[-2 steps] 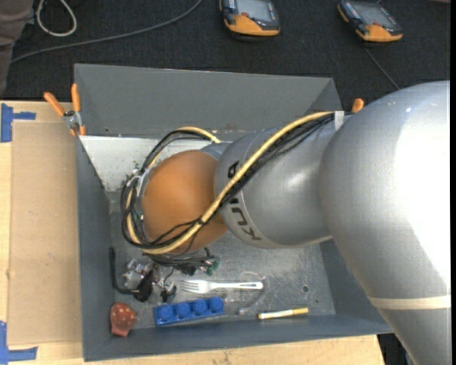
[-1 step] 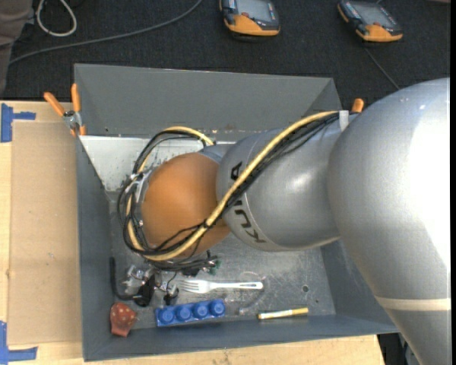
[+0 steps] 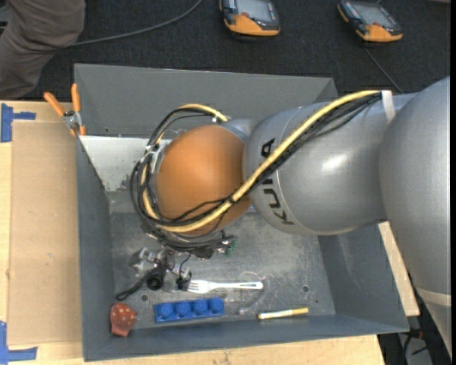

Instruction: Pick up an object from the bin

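Silver arm point(image 3: 342, 166) over scuffed grey bin floor point(image 3: 289, 268), claw point(image 3: 167, 268) beside white plastic fork point(image 3: 224, 285), its state unclear, dark carpet point(image 3: 175, 44) beyond.

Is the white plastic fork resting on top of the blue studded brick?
No, the white fork lies on the bin floor beside the blue brick, with bare floor between them.

Two orange-and-black handsets point(image 3: 248, 12) point(image 3: 370, 19) lie on dark floor point(image 3: 152, 48).

A dark, black floor point(image 3: 152, 44) spans the far side from 10 to 2 o'clock. Two orange-and-grey handheld devices lie on it, one at 12 o'clock point(image 3: 248, 12), one at 1 o'clock point(image 3: 370, 20). At 11 o'clock sits brownish-grey cloth point(image 3: 30, 36), possibly a trouser leg.
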You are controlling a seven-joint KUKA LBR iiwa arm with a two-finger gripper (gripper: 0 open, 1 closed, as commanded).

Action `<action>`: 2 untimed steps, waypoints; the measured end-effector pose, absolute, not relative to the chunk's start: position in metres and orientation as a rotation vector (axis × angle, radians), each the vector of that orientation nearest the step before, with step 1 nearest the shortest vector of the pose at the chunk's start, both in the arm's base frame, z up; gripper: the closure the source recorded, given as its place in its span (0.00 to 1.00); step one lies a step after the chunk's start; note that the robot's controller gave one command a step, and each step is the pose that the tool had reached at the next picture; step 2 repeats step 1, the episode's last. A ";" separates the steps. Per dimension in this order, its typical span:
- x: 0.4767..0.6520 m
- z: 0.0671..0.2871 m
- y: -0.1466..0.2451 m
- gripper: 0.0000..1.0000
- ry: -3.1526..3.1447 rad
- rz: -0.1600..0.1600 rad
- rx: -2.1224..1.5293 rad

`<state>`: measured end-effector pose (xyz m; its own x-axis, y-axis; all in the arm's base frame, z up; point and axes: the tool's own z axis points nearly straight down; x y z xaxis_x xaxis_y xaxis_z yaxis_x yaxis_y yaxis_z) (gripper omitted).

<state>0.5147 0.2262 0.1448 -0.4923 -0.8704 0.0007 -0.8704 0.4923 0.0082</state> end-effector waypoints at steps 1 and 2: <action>0.492 0.227 0.225 1.00 -2.712 -0.015 1.562; 0.492 0.227 0.225 1.00 -2.712 -0.015 1.562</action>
